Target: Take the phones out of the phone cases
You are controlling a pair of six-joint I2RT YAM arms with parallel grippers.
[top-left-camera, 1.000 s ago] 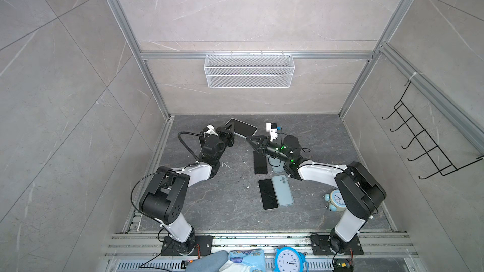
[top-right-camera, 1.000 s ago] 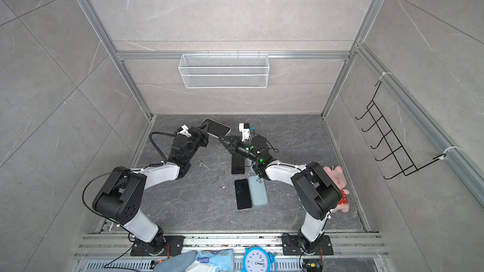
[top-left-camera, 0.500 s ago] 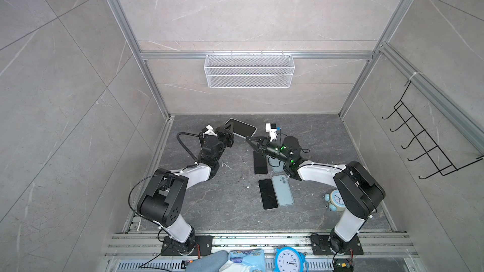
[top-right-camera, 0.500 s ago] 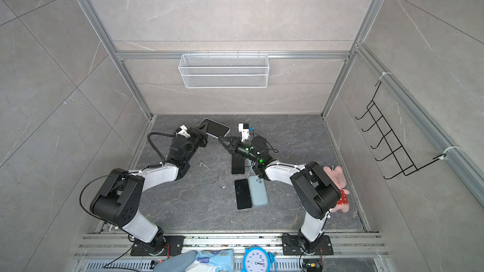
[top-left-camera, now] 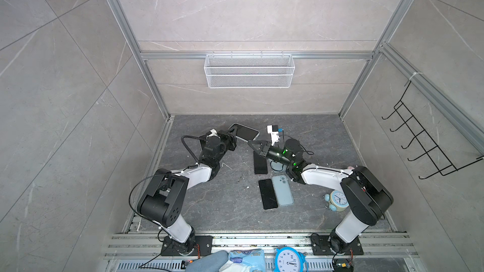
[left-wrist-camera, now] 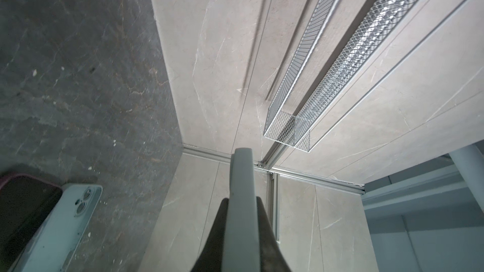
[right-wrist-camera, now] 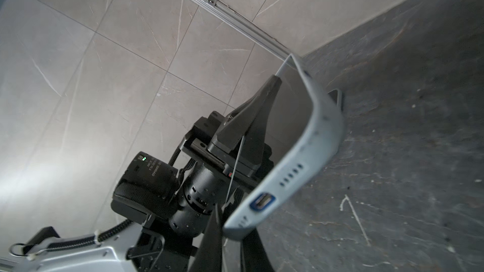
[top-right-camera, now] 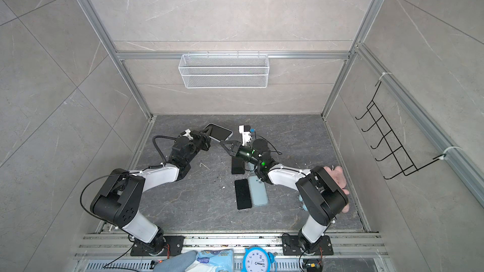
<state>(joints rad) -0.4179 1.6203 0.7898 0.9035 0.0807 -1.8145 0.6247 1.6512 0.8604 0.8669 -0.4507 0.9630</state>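
Note:
A phone with a dark screen [right-wrist-camera: 290,105] sits in a pale blue-grey phone case [top-left-camera: 245,132] [top-right-camera: 218,132], held tilted above the back of the floor. My left gripper [top-left-camera: 233,137] [top-right-camera: 207,136] is shut on one short end of it; in the left wrist view the case edge [left-wrist-camera: 242,174] runs between its dark fingers [left-wrist-camera: 242,200]. My right gripper [top-left-camera: 250,143] [top-right-camera: 222,143] meets the case's near corner. In the right wrist view that corner, beside the charging port [right-wrist-camera: 262,201], lies between its two fingers [right-wrist-camera: 230,231], which are shut on it.
On the dark floor lie a black phone [top-left-camera: 260,162], another black phone [top-left-camera: 267,193] and a light blue phone [top-left-camera: 282,190]. A small alarm clock [top-left-camera: 337,200] stands by the right arm. A wire basket [top-left-camera: 248,70] hangs on the back wall and a hook rack [top-left-camera: 424,142] on the right wall.
The right gripper's fingers have closed a little on the case's corner. The left gripper and the phone have barely moved.

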